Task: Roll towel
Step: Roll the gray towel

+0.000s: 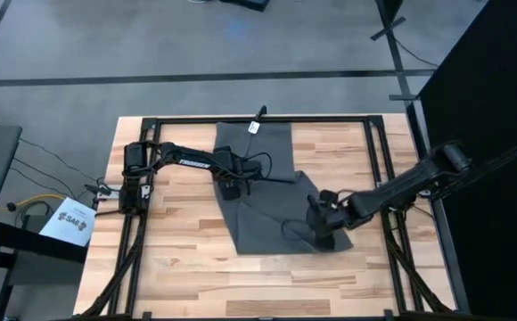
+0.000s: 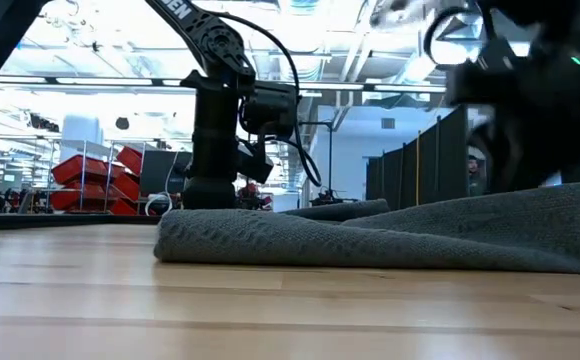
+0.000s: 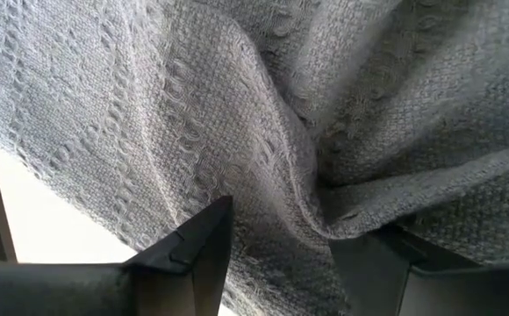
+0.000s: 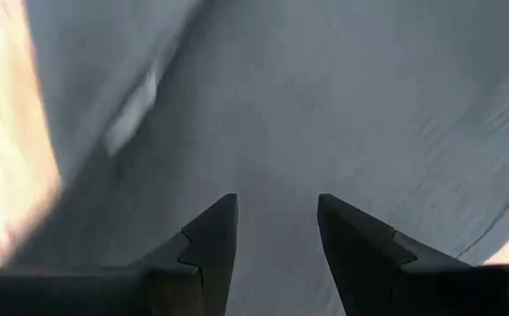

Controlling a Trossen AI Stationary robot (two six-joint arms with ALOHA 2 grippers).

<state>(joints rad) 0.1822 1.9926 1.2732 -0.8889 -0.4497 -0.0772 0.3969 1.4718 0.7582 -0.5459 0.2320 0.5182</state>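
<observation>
The dark grey towel (image 1: 272, 201) lies spread on the wooden table, creased across its middle, with its white label (image 1: 253, 127) at the far edge. My left gripper (image 1: 232, 185) stands over the towel's left side near the middle and is open, with a ridge of cloth (image 3: 281, 175) by its right finger. Over the towel's near right part, my right gripper (image 1: 322, 225) is open. In its wrist view the fingers (image 4: 215, 237) point at flat cloth (image 4: 325, 105) with nothing between them. In the low view the towel (image 2: 370, 235) rests on the table. My left gripper holds its two fingers apart by a raised fold of the towel (image 3: 320, 206), coming from above and pointing down. Creases run together toward its right finger. The cloth around it still lies on the table.
Black frame rails (image 1: 379, 143) run along the table's edges. Bare wood (image 1: 178, 259) lies to the left of and in front of the towel. A cable (image 1: 258, 114) hangs over the far edge.
</observation>
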